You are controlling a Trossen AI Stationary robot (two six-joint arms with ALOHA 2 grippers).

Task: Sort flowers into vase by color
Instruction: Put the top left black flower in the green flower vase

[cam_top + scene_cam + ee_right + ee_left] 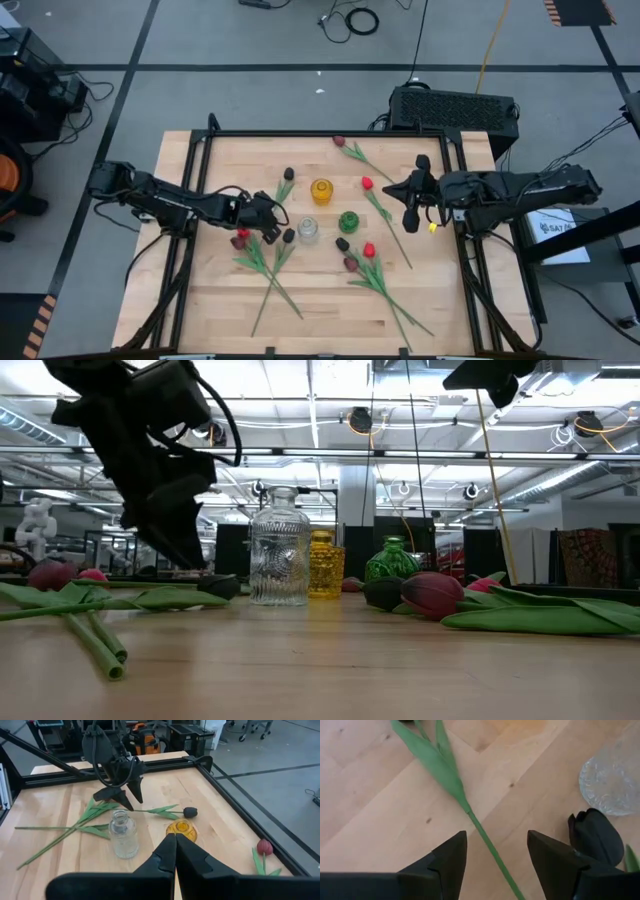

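My left gripper [268, 217] [497, 840] is open and low over the table. Its fingers stand on either side of the thin green stem [487, 845] of a black-headed tulip [190, 812] that lies flat on the wood. A second black tulip head [595, 837] lies just beside one finger, near the clear vase [308, 231]. An amber vase [321, 191] and a green vase [348, 222] stand upright mid-table. Red, maroon and black tulips [375, 265] lie scattered around them. My right gripper [400, 190] [175, 840] is shut and hovers right of the vases.
Crossed stems and leaves [265, 270] lie on the near-left part of the table, and another bunch [390, 290] on the near-right part. Single tulips [352, 150] lie toward the far edge. A black metal frame [300, 133] borders the table.
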